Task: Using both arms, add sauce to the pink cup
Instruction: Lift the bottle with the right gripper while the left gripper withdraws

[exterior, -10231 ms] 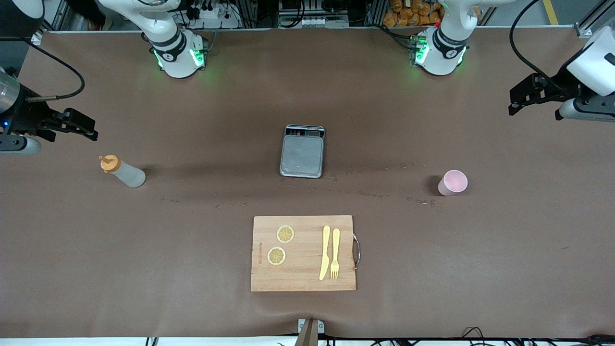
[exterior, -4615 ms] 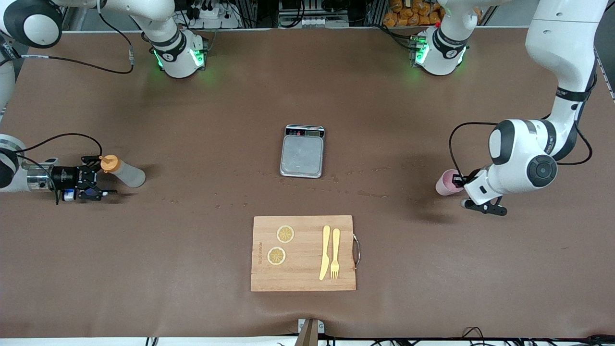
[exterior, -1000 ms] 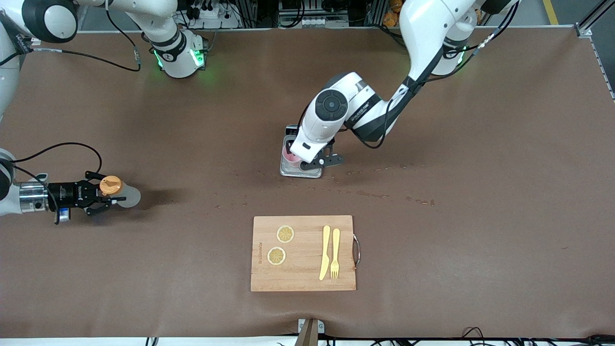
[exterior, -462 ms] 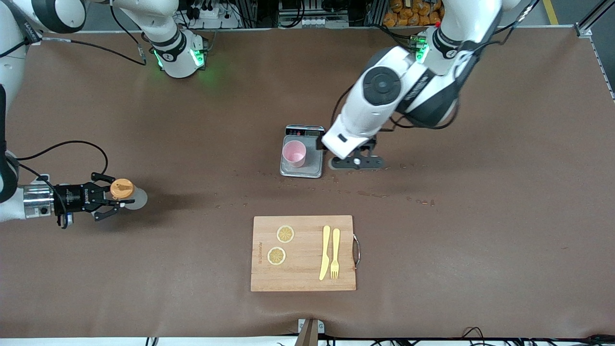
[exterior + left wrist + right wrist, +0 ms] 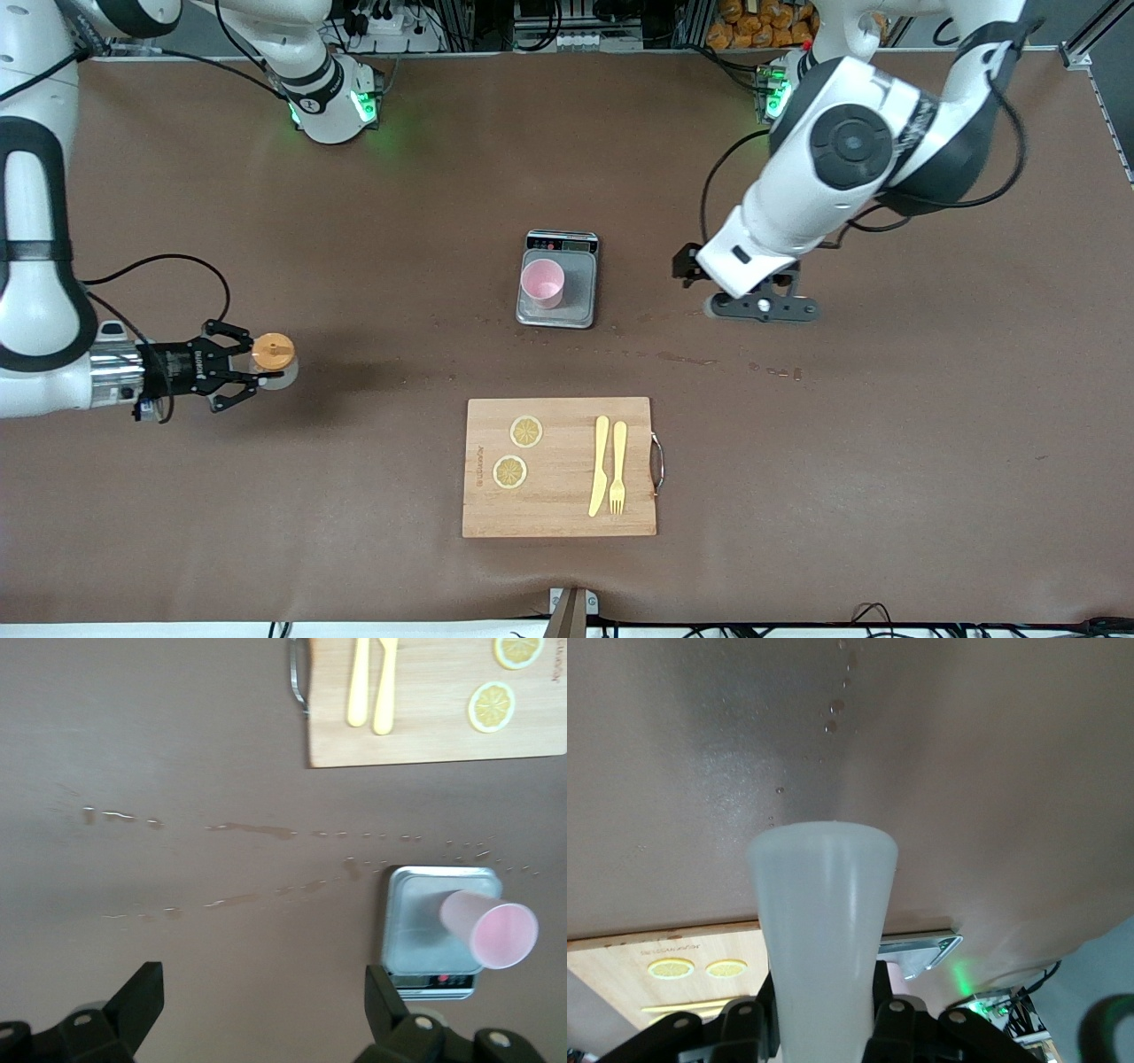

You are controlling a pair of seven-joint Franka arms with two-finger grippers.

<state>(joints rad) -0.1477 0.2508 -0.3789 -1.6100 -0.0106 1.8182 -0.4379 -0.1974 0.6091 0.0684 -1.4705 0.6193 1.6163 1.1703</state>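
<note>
The pink cup (image 5: pixel 542 283) stands upright on the grey scale (image 5: pixel 578 299), alone; the left wrist view shows the cup (image 5: pixel 493 928) on the scale's tray (image 5: pixel 415 920) too. My left gripper (image 5: pixel 693 270) hangs open and empty over bare table beside the scale, toward the left arm's end; its fingers (image 5: pixel 135 1008) have only table between them. My right gripper (image 5: pixel 252 365) is shut on the sauce bottle (image 5: pixel 273 356), upright with its orange cap on top, over the table toward the right arm's end. The whitish bottle (image 5: pixel 824 921) fills the right wrist view.
A wooden cutting board (image 5: pixel 558 505) lies nearer the front camera than the scale, carrying two lemon slices (image 5: pixel 526 431), a yellow knife (image 5: pixel 600 465) and a fork (image 5: pixel 617 467). Small wet spots (image 5: pixel 682 358) streak the brown table between scale and board.
The left gripper has let go of the pink cup on the scale and drawn away toward the left arm's end. The right gripper has carried the bottle a little toward the middle.
</note>
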